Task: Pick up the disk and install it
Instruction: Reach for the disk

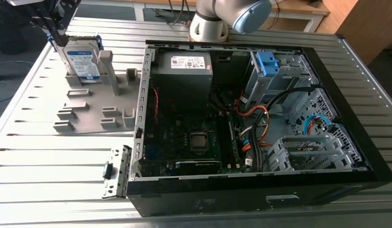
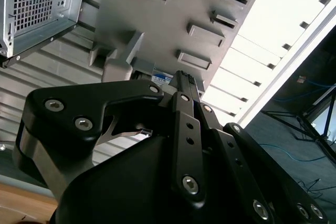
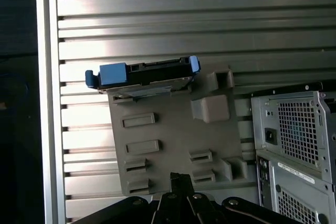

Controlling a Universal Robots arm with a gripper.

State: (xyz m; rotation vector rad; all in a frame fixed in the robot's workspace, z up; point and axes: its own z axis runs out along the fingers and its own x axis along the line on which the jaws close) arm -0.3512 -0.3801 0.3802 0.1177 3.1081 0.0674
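The disk [image 1: 82,59] stands on edge in a slot at the far end of the grey holder plate [image 1: 88,111], its white-and-blue label facing out and blue rails along its edges. My gripper [image 1: 57,38] hangs just over the disk's upper corner, at the exterior view's left, with its fingers together and nothing between them. In the first wrist view the disk [image 3: 144,74] is seen edge-on, well apart from my fingertips [image 3: 180,180]. In the second wrist view a strip of the disk [image 2: 161,78] peeks past my gripper [image 2: 185,80].
The open computer case [image 1: 348,142] lies on the slatted metal table [image 1: 50,166] at the exterior view's right. Inside are a grey power supply [image 1: 183,71], cables, and a metal bay with a blue bracket [image 1: 267,64]. The arm's base [image 1: 209,23] stands behind the case.
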